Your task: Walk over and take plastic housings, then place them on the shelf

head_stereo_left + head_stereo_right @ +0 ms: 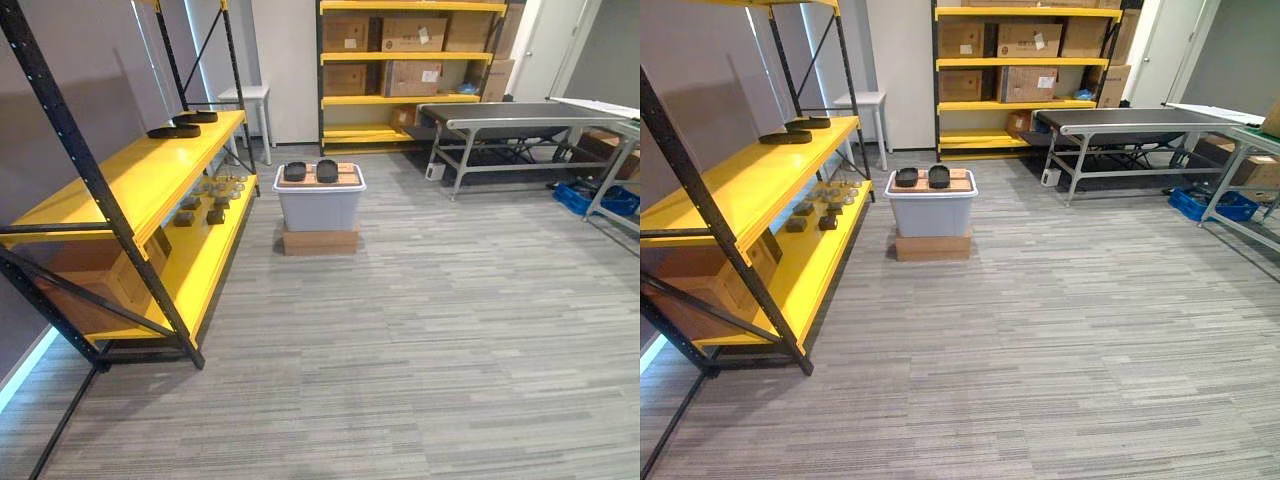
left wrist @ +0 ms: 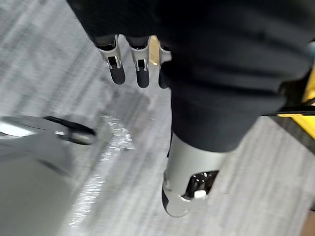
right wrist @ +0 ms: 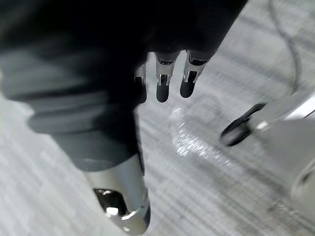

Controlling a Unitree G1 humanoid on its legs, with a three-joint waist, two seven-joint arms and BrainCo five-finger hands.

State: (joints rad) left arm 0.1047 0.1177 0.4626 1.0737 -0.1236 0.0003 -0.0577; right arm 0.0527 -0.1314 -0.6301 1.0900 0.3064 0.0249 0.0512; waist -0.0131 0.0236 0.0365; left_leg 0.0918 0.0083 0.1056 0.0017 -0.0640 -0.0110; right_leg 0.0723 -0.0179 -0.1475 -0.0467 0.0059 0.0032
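Two black plastic housings [image 1: 295, 171] [image 1: 327, 170] lie side by side on a wooden board on top of a grey lidded bin [image 1: 320, 208], which stands on a cardboard box in the middle of the floor ahead. At the left is the yellow shelf [image 1: 140, 180]; more black housings [image 1: 175, 131] rest at the far end of its upper tier. My left hand [image 2: 142, 69] hangs over the grey carpet with relaxed fingers and holds nothing. My right hand [image 3: 162, 81] hangs the same way, also with nothing in it.
Small parts [image 1: 210, 195] sit on the shelf's lower tier, with a cardboard box [image 1: 100, 280] at its near end. A conveyor table [image 1: 520, 118] and a blue crate [image 1: 600, 200] stand at the right. A back rack [image 1: 410, 70] holds cardboard boxes. Open carpet lies between me and the bin.
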